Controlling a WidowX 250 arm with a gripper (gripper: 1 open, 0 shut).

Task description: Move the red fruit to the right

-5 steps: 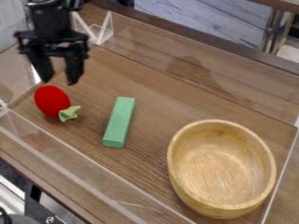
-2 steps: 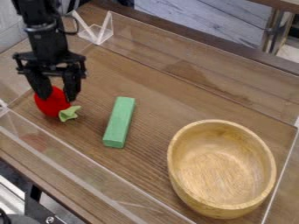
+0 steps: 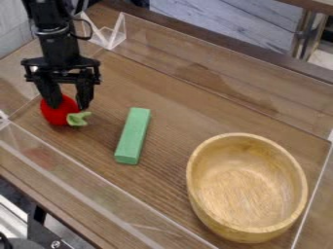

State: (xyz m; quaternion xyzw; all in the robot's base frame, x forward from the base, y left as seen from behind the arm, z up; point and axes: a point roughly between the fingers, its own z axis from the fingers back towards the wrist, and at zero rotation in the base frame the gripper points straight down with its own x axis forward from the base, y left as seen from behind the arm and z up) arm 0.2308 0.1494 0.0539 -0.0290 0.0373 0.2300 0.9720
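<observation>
Over at the left side of the frame, the black multi-fingered gripper (image 3: 60,94) hangs from its dark arm, pointing straight down over the small bright-red toy fruit (image 3: 55,112). Its fingers are spread wide and reach down around the top of the fruit, one on either side. From here I can't quite tell whether they touch it; nothing looks clamped. The fruit sits on the brown wooden surface (image 3: 196,92), its pale green leafy stem (image 3: 80,119) poking out toward the right.

Just right of it, near the middle of the frame and apart from the fruit, lies a flat green rectangular block (image 3: 132,134), its long side running roughly top to bottom. Well apart, in the lower right, stands a round light-wood bowl (image 3: 246,186). A low clear plastic wall (image 3: 92,199) runs along the surface's edges.
</observation>
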